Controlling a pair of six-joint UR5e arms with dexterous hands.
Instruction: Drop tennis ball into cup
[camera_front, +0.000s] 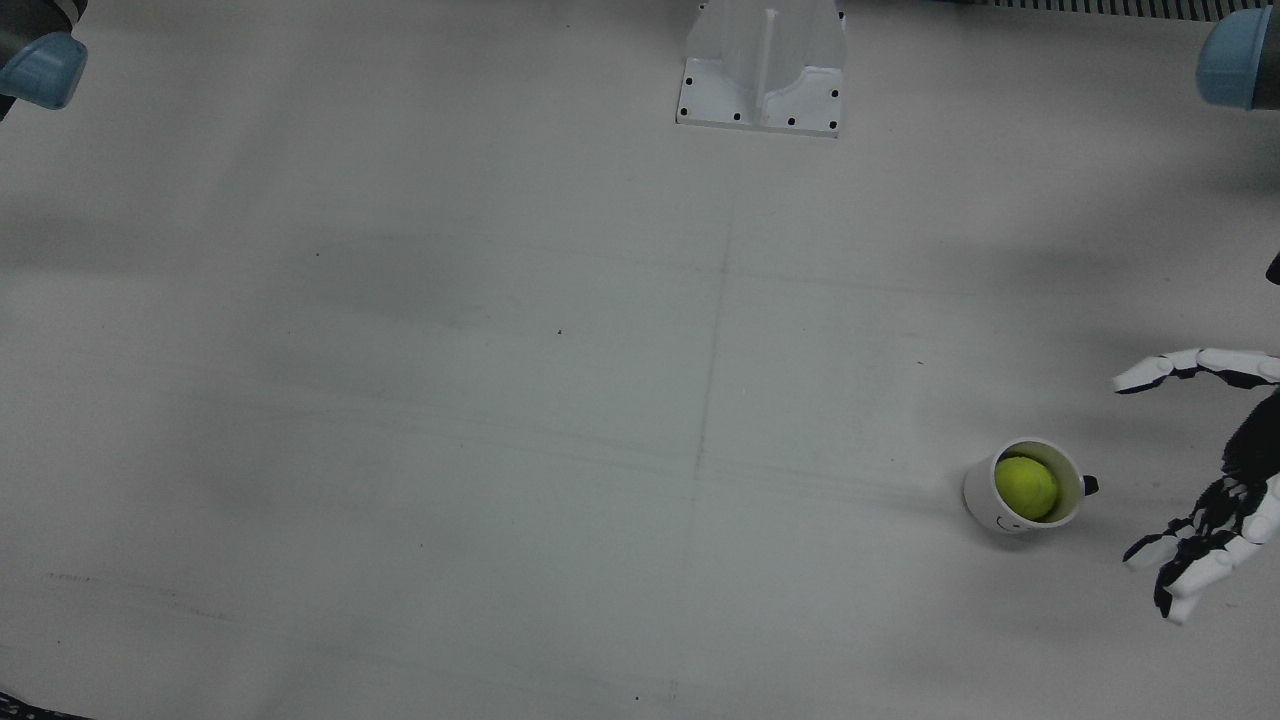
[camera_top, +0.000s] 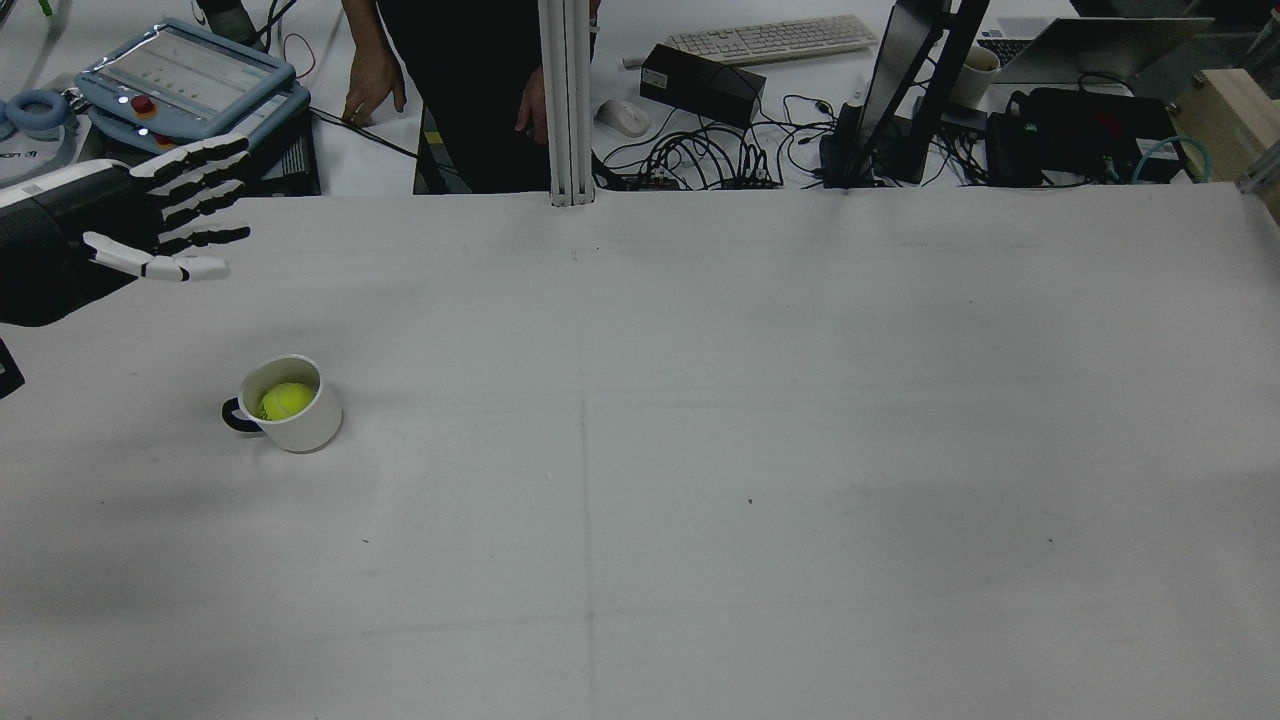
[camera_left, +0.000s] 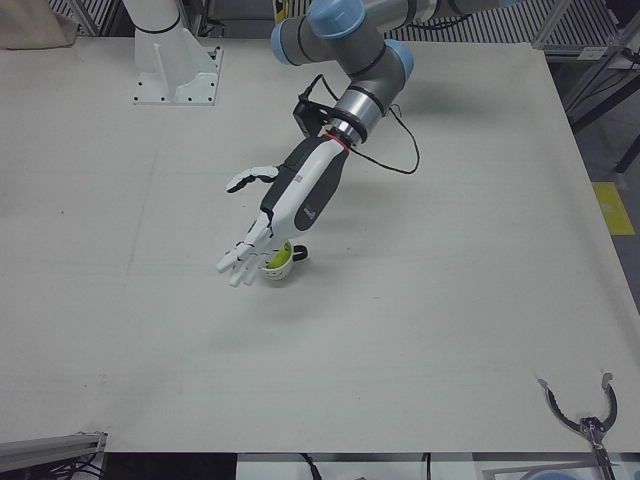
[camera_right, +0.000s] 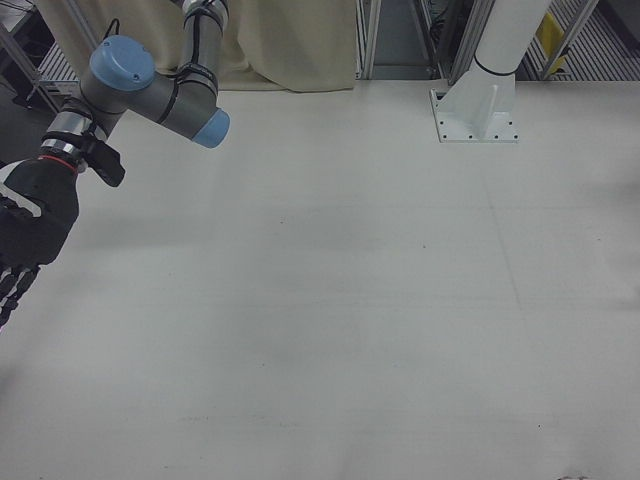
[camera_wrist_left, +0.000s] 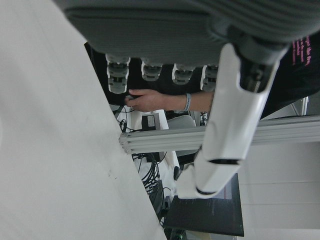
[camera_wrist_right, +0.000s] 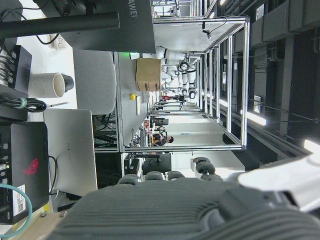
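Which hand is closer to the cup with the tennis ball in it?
Left. The left hand hovers open just beside the cup. The right hand is off the table's far side, well away.

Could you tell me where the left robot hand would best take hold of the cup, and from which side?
Probably around the cup's white body, from the open left robot hand's side. The cup stands upright with the ball filling its mouth, and its small dark handle faces that side, so wrapping the wall just clear of the handle seems safer.
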